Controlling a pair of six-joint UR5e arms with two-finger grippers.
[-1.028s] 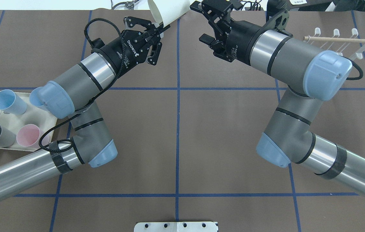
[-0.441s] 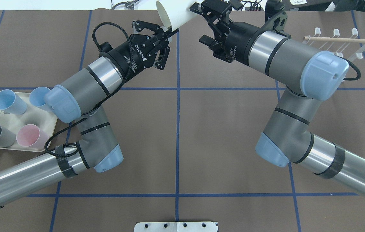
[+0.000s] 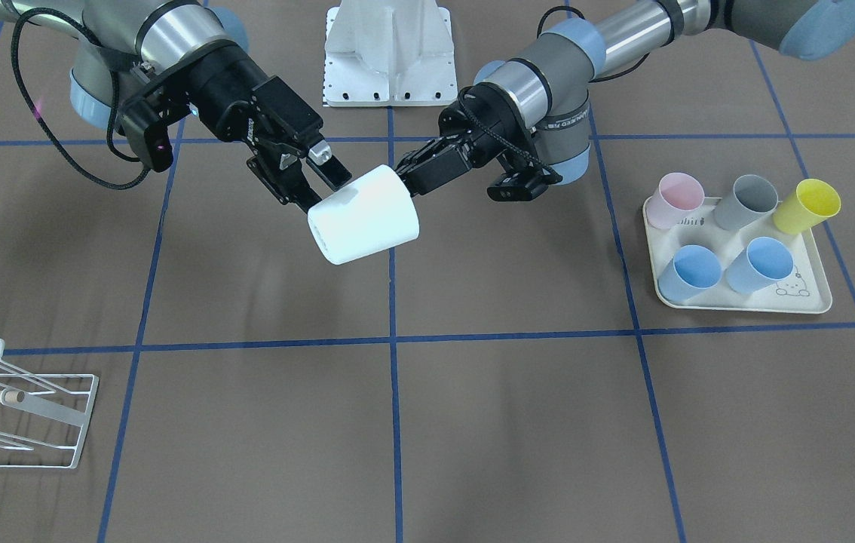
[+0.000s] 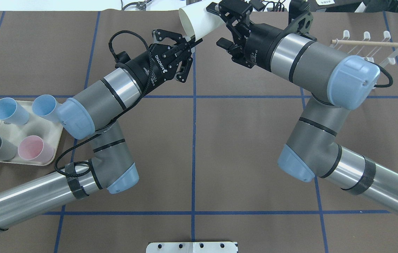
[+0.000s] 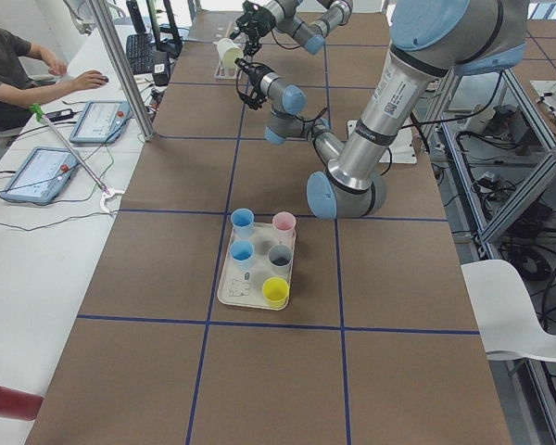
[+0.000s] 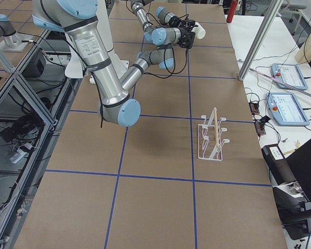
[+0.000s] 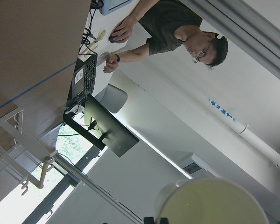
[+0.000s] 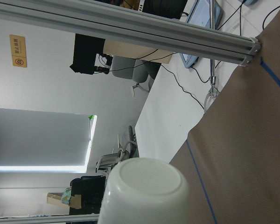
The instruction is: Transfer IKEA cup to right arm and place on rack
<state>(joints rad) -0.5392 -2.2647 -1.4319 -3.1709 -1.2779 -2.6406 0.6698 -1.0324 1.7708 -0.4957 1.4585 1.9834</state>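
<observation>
The white IKEA cup (image 4: pixel 200 23) hangs in the air over the far middle of the table, lying tilted on its side. My left gripper (image 4: pixel 193 37) is shut on its rim, pinching the wall at the mouth (image 3: pixel 409 177). The left wrist view looks into the cup's open mouth (image 7: pixel 214 203). My right gripper (image 4: pixel 219 26) faces the cup's closed base (image 8: pixel 147 191) and stands open, one finger on each side of the base end (image 3: pixel 311 181). The rack (image 4: pixel 371 44), white wire with a wooden rod, stands at the far right (image 3: pixel 20 407).
A cream tray (image 4: pixel 13 131) at the left edge holds several coloured cups (image 3: pixel 763 264). A white mounting plate (image 3: pixel 390 53) sits at the robot's base. A person (image 5: pixel 9 74) sits at a side desk with tablets beyond the table's far edge.
My left arm has carried the cup to the right, bringing its base in between the right gripper's open fingers. The right arm has barely moved.
</observation>
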